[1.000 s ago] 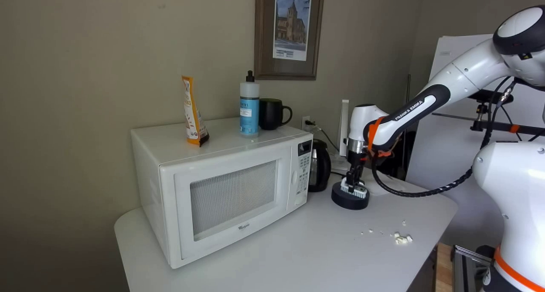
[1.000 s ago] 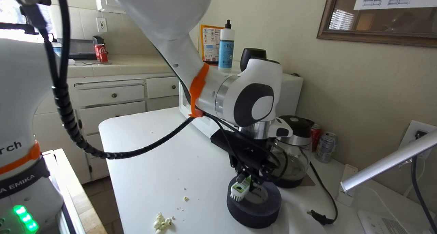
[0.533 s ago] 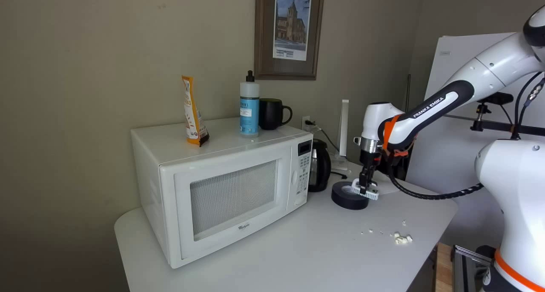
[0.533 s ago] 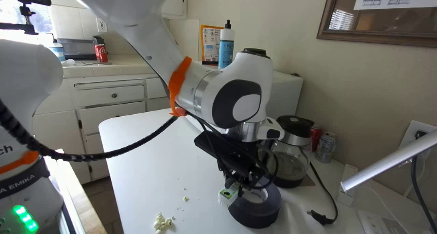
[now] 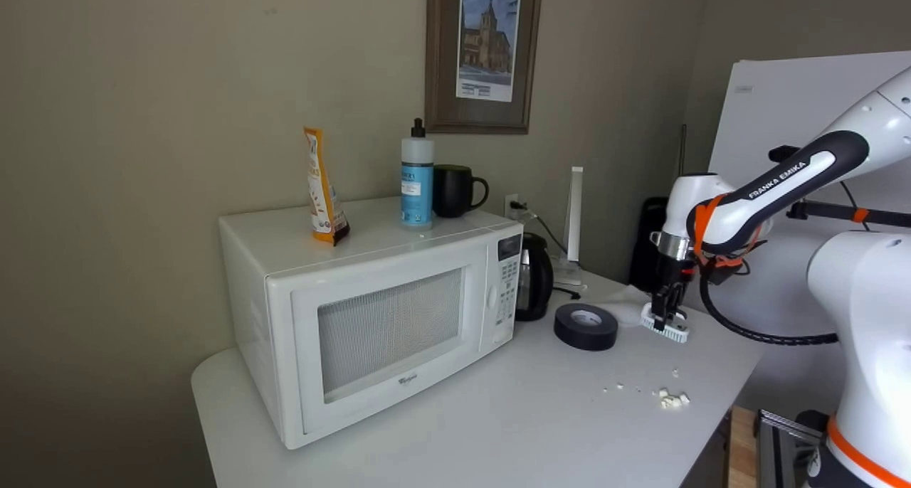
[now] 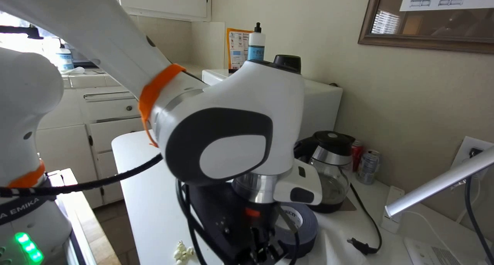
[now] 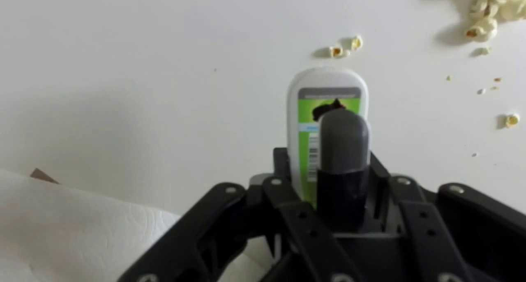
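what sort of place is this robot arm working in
Probably a kitchen, likely a home one: there is a microwave, a glass pot beside it, and white drawers under a tiled counter in the background of an exterior view.

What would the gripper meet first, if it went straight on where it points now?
The gripper points down and holds a brush, which would probably meet the table first. A white sheet lies close by; I cannot tell whether its edge reaches under the brush.
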`<state>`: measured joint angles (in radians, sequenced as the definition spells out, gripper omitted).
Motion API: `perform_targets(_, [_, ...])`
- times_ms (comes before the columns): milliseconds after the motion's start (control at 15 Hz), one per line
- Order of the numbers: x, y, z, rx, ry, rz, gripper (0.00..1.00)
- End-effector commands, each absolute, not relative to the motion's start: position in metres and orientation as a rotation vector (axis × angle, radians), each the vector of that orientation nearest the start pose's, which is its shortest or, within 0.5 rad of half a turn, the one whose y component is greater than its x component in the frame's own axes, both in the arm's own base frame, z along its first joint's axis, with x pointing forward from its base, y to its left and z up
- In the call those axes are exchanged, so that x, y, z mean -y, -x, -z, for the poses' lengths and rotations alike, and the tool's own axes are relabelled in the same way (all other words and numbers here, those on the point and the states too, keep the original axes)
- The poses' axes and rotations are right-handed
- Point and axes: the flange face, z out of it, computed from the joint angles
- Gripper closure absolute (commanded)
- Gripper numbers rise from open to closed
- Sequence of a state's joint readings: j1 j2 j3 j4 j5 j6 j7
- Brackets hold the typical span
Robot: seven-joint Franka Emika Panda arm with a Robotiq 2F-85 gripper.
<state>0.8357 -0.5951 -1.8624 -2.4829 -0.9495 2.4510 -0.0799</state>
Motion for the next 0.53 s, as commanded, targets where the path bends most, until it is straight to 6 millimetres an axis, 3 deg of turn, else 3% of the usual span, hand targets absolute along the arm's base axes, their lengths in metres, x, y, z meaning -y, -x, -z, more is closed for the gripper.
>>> perform_targets(0, [0.3617, -0.2506, -0.2144, -0.415, 3.111, -0.050, 0.82])
perform_targets(200, [0.3641, -0.2440, -0.2147, -0.498, 3.143, -0.100, 0.82])
perform_targets(467, [0.3572, -0.2519, -0.2095, -0.552, 3.172, -0.138, 0.82])
